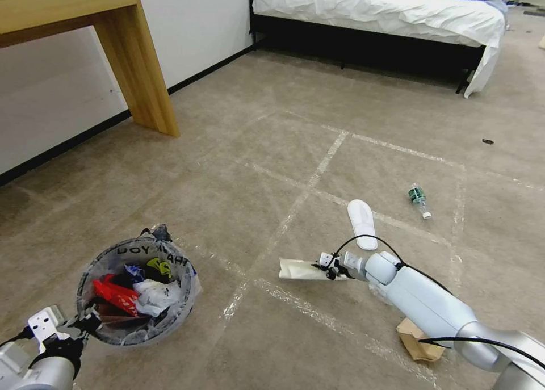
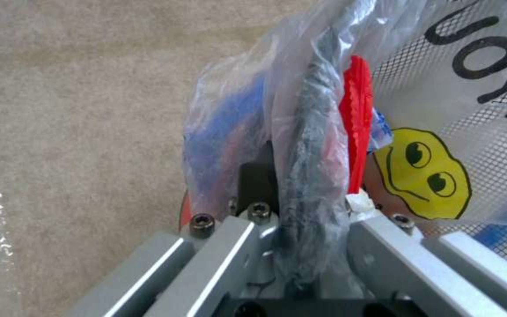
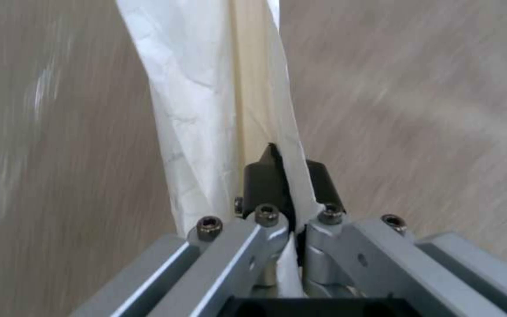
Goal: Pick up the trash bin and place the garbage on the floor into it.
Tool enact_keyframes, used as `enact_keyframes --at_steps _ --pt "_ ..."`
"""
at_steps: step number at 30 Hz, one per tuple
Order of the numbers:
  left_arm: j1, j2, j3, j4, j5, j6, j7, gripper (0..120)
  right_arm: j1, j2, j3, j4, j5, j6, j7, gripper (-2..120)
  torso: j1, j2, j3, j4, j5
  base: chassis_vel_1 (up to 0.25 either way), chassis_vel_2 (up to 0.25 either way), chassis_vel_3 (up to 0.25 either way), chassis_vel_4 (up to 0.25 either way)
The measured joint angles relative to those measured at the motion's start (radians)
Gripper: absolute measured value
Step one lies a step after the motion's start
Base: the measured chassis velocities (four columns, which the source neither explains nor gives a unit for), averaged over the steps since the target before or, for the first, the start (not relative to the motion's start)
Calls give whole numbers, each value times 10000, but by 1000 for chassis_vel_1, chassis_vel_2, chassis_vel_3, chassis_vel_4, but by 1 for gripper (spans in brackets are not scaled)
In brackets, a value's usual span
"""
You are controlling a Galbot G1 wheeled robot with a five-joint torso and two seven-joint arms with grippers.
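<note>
The trash bin [image 1: 136, 290] is at the lower left of the head view, lined with a clear bag with black letters and holding red, white and blue litter. My left gripper [image 1: 85, 322] is shut on its near rim; the left wrist view shows the rim and bag [image 2: 309, 176] pinched between the fingers. My right gripper [image 1: 329, 268] is shut on a cream paper bag [image 1: 298, 269], held above the floor right of the bin; the paper bag [image 3: 207, 97] runs out from the shut fingers. On the floor lie a white slipper sole [image 1: 362, 222], a green-labelled bottle [image 1: 419, 199] and a tan paper bag [image 1: 419, 342].
A wooden table leg [image 1: 139, 66] stands at the left by the wall. A bed [image 1: 380, 15] with white sheets spans the back. Pale tape lines cross the beige carpet. A small dark scrap [image 1: 487, 142] lies at the far right.
</note>
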Motion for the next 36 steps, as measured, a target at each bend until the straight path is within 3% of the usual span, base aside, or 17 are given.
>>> enact_keyframes --at_steps 6,8,11,14,18,20,26,36 --pt "-77 224 41 -174 -407 209 -219 1 274 -51 195 1441 1548 -36 564 0 0 0 0 0 -1 0 0 0 0" --pt "-174 511 45 -178 -614 322 -360 1 576 -32 147 2568 2921 51 999 0 0 0 0 1 -3 0 0 0 0" --pt "-212 757 74 -171 -848 397 -478 1 834 55 4 3263 3726 247 1342 0 0 0 0 1 -3 0 0 0 0" --pt "-241 1230 144 -107 -1218 513 -623 1 1488 594 -444 4414 4980 612 1935 0 0 0 1 1 -6 0 0 0 0" --pt "-269 1407 143 -86 -1399 553 -686 1 1795 1000 -693 5015 5695 692 2107 0 1 0 1 2 -3 0 0 0 0" --pt "-284 1623 75 -79 -1741 590 -791 1 2152 1463 -1116 5843 6787 778 2291 0 1 0 1 3 -4 0 0 0 0" --pt "-355 1847 24 -29 -2028 628 -889 1 2631 2240 -2261 7011 8421 1161 2606 0 1 0 0 3 -4 0 0 0 0" --pt "-359 1981 -51 -63 -2160 641 -931 1 2450 2558 -3296 7205 8815 1388 2725 0 0 0 0 2 0 0 0 0 0"
